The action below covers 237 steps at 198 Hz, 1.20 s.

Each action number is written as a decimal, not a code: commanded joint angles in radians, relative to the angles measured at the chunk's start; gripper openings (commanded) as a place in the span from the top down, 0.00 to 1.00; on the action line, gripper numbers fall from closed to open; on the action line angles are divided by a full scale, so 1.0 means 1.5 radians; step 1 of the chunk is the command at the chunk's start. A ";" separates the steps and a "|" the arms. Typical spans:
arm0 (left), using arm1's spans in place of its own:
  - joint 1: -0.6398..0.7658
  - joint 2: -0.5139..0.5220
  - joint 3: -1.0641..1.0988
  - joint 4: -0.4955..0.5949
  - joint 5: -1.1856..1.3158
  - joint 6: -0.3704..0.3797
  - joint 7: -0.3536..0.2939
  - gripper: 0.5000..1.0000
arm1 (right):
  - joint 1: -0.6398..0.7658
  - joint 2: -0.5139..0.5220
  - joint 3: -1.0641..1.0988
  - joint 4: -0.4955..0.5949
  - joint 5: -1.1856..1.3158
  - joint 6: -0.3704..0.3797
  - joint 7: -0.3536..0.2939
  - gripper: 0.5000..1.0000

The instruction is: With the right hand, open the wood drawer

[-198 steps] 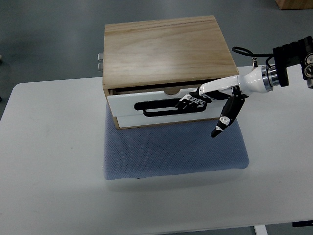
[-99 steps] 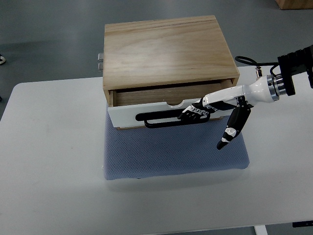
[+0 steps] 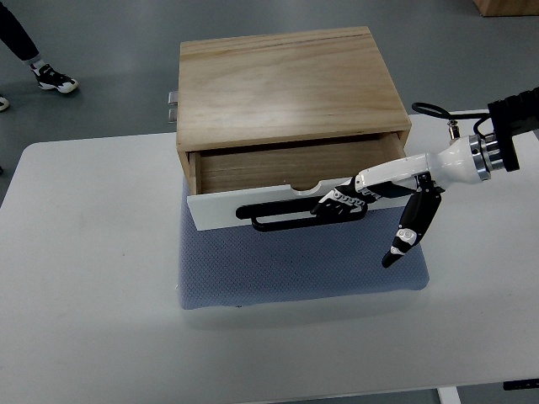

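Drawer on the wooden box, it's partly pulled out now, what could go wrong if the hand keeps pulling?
1. The fingers of the right hand hook only the right end of the black handle, so the drawer may skew and jam.
2. The wooden box sits on a soft blue mat; it could slide forward.

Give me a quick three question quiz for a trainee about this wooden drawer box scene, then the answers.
1. True or false: the white-fronted drawer of the light wooden box is fully shut.
2. Which robot hand grips the black bar handle? A) left B) right C) neither
3. Fill in: the box stands on a blue-grey mesh ____ on the white table.

Key:
1. False; it is pulled partly out, showing its wooden inside.
2. B; the right hand has its fingers curled on the handle, thumb hanging free.
3. Mat.
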 commanded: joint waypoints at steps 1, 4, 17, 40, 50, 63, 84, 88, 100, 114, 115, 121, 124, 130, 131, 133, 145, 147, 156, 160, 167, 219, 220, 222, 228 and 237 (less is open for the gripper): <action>0.000 0.000 0.000 0.000 0.000 0.000 0.000 0.00 | 0.000 -0.009 0.000 0.012 0.000 0.000 0.000 0.11; 0.000 0.000 0.000 0.000 0.000 0.000 0.000 0.00 | 0.000 -0.009 0.000 0.013 0.000 0.000 0.000 0.11; 0.000 0.000 0.000 0.000 0.000 0.000 0.000 0.00 | 0.000 -0.009 0.000 0.014 0.000 0.000 0.000 0.11; 0.000 0.000 0.000 0.000 0.000 0.000 0.000 0.00 | 0.002 -0.009 0.000 0.015 0.000 0.000 0.000 0.11; 0.000 0.000 0.000 0.000 0.000 0.000 0.000 0.00 | 0.002 -0.009 0.001 0.014 0.000 0.000 0.000 0.11; 0.000 0.000 0.000 0.000 0.000 0.000 0.000 0.00 | 0.004 -0.009 0.001 0.014 0.001 0.000 0.000 0.11; 0.000 0.000 0.000 0.000 0.000 0.000 0.000 0.00 | 0.005 -0.010 0.004 0.014 0.001 0.000 0.001 0.11; 0.000 0.000 0.000 0.000 0.000 0.000 0.000 0.00 | 0.005 -0.010 0.005 0.014 0.002 0.000 0.001 0.11; 0.000 0.000 0.000 0.000 0.000 0.000 0.000 0.00 | 0.005 -0.014 0.006 0.014 0.002 0.000 0.001 0.11; 0.000 0.000 0.000 0.000 0.000 0.000 0.000 0.00 | 0.005 -0.018 0.007 0.015 0.002 0.000 0.002 0.11; 0.000 0.000 0.000 0.000 0.000 0.000 0.000 0.00 | 0.005 -0.018 0.007 0.015 0.002 0.000 0.002 0.11; 0.000 0.000 0.000 0.000 0.000 0.000 0.000 0.00 | 0.005 -0.019 0.008 0.015 0.002 0.000 0.002 0.11; 0.000 0.000 0.000 0.000 0.000 0.000 0.000 0.00 | 0.006 -0.020 0.008 0.015 0.002 0.000 0.002 0.11; 0.000 0.000 0.000 0.000 0.000 0.000 0.000 0.00 | 0.011 -0.022 0.008 0.016 0.003 0.000 0.002 0.11; 0.000 0.000 0.000 0.000 0.000 0.000 0.000 0.00 | 0.013 -0.023 0.008 0.017 0.003 0.000 0.002 0.11; 0.000 0.000 0.000 0.000 0.000 0.000 0.000 0.00 | 0.013 -0.023 0.008 0.017 0.003 0.000 0.002 0.11; 0.000 0.000 0.000 0.000 0.000 0.000 0.000 0.00 | 0.022 -0.030 0.008 0.025 0.005 0.000 0.002 0.11; 0.000 0.000 0.000 0.000 0.000 0.000 0.000 0.00 | 0.023 -0.032 0.008 0.027 0.006 0.000 0.002 0.11; 0.000 0.000 0.000 0.000 0.000 0.000 0.000 0.00 | 0.028 -0.043 0.008 0.037 0.007 0.000 0.001 0.11; 0.000 0.000 0.000 0.000 0.000 0.000 0.000 0.00 | 0.032 -0.049 0.008 0.042 0.008 0.000 0.001 0.11; 0.000 0.000 0.000 0.000 0.000 0.000 0.000 0.00 | 0.040 -0.055 0.008 0.050 0.009 0.000 0.001 0.11; 0.000 0.000 0.000 0.000 0.000 0.000 0.000 0.00 | 0.092 -0.105 0.009 0.065 0.050 0.000 0.001 0.11; 0.000 0.000 0.000 0.000 0.000 0.000 0.000 0.00 | 0.094 -0.108 0.009 0.065 0.051 0.000 0.001 0.11; 0.000 0.000 0.000 0.000 0.000 0.000 0.000 0.00 | 0.097 -0.110 0.009 0.065 0.052 0.000 0.001 0.11; 0.000 0.000 0.000 0.000 0.000 0.000 0.000 0.00 | 0.102 -0.115 0.009 0.065 0.056 0.000 0.001 0.11; 0.000 0.000 0.000 0.000 0.000 0.000 0.000 0.00 | 0.113 -0.126 0.011 0.064 0.064 0.000 0.001 0.11</action>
